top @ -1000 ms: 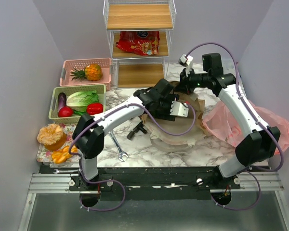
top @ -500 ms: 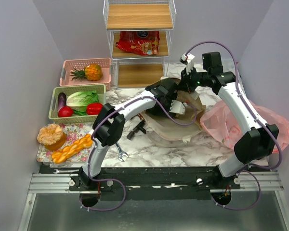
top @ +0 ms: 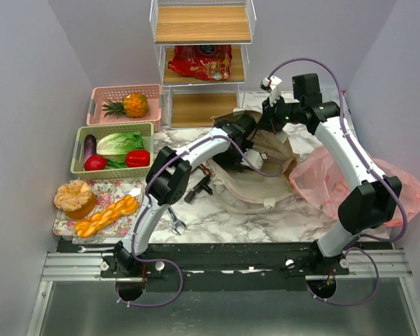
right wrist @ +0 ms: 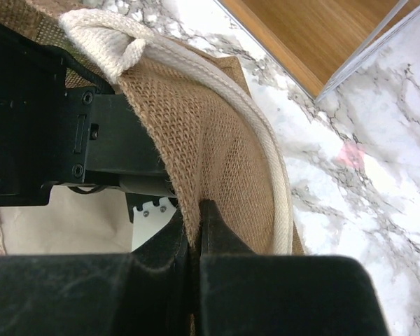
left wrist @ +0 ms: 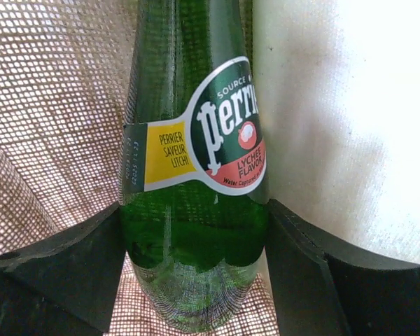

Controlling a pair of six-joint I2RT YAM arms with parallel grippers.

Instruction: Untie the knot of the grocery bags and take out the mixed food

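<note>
Green bottle (left wrist: 196, 231) now clamped between left jaws, deeper inside brown bag (right wrist: 224, 161); right jaws pinch its rim.

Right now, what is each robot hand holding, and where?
Left gripper clasps the green bottle around its lower body. Right gripper pinches the brown bag near its rim.

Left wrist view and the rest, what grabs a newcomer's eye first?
A green glass Perrier bottle fills the left wrist view, between the left gripper's fingers inside the brown woven bag. The right gripper is shut on that bag's pale-corded rim, and a crumpled pink plastic bag lies to its right.
</note>
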